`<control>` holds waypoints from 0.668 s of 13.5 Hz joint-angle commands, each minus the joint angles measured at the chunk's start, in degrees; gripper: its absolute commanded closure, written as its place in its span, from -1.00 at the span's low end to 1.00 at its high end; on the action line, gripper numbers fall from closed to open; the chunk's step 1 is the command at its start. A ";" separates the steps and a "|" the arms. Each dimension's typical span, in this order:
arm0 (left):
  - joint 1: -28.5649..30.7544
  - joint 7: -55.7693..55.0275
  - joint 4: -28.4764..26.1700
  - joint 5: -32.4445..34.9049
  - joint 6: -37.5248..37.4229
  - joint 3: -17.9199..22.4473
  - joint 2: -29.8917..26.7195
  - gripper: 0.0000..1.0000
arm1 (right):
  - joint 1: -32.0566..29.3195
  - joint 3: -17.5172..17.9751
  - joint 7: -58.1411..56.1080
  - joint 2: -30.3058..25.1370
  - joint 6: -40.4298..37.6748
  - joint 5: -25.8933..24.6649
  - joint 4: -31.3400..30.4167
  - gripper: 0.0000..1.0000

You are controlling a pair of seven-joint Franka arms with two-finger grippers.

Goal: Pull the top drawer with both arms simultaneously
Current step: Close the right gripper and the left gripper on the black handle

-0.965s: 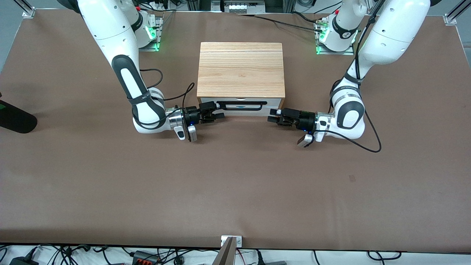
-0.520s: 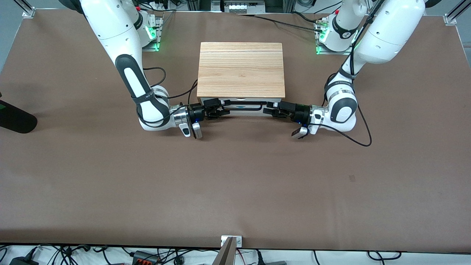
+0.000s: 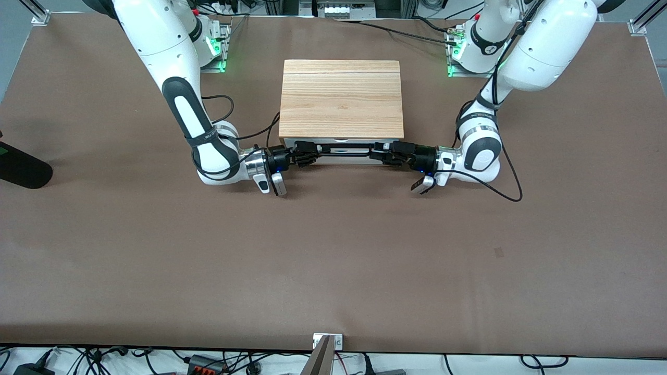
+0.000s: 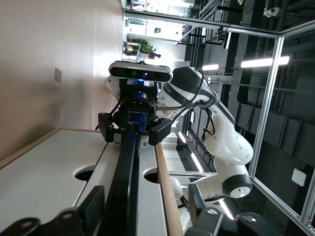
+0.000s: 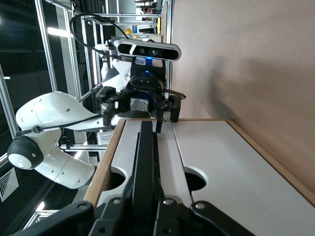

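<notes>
The top drawer's white front shows under the wooden box's top board, flush with the box. Its black bar handle runs across it. My right gripper is at the handle's end toward the right arm; in the right wrist view its fingers press on the handle. My left gripper is at the other end; in the left wrist view its fingers stand wide apart on either side of the handle, not touching it.
A black object lies at the table's edge toward the right arm's end. Cables trail from both wrists onto the brown table.
Both grippers have moved in from the sides to the handle's two ends. The right gripper has closed on the handle. The drawer has not moved.
</notes>
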 commanded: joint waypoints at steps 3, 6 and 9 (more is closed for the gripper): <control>-1.09 4.04 -1.31 -3.88 0.29 -1.36 0.49 -0.19 | 0.08 0.24 -1.82 -0.20 0.45 0.67 -0.76 1.00; -1.08 4.22 -2.10 -3.88 0.29 -1.45 0.67 0.03 | 0.09 0.24 -1.82 -0.20 0.37 0.67 -0.58 1.00; -1.08 7.03 -2.28 -3.88 0.29 -1.45 1.19 0.38 | 0.00 0.24 -1.91 -0.11 0.36 0.67 -0.67 1.00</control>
